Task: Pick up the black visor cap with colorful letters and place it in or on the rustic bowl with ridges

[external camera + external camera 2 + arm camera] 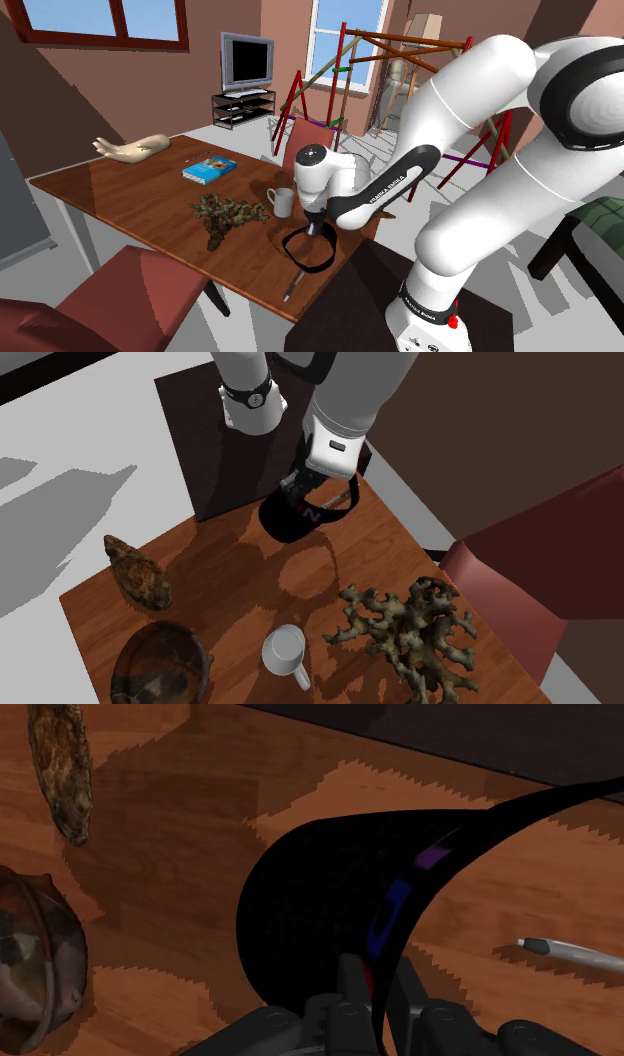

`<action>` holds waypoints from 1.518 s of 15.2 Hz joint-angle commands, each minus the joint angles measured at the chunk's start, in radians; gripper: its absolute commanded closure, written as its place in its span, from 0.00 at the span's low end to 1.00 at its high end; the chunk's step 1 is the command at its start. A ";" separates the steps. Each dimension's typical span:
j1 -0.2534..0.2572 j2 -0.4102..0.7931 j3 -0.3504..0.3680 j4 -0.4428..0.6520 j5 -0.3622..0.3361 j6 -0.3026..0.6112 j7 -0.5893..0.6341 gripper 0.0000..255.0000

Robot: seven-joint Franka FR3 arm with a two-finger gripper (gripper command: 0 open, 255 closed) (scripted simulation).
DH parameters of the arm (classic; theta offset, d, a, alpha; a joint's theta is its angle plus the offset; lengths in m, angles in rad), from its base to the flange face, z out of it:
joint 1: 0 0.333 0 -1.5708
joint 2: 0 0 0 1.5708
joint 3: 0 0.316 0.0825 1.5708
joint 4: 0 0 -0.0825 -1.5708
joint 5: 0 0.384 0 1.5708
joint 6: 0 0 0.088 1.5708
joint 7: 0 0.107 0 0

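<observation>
Near desk (pixel 230 567) edge: claw (pixel 378 982) clamped on black visor cap (pixel 320 894) band. Grasp looks done; carry to brown bowl (pixel 160 662), well apart, and release remain.

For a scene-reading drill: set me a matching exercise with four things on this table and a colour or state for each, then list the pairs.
Things:
1. visor cap
2. mug
3. bowl
4. book

Descriptions:
A. white, with a handle
B. blue, lying flat
C. black, clasped by the claw
D. brown, glossy

Pairs: 1-C, 2-A, 3-D, 4-B
</observation>
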 commanded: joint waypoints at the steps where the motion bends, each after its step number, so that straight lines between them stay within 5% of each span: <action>1: 0.022 -0.036 -0.017 0.001 0.033 -0.032 -0.036 1.00; 15: 0.106 -0.209 -0.091 0.067 0.146 -0.248 -0.184 1.00; 23: -0.068 -0.048 -0.212 0.181 -0.008 -0.140 -0.318 1.00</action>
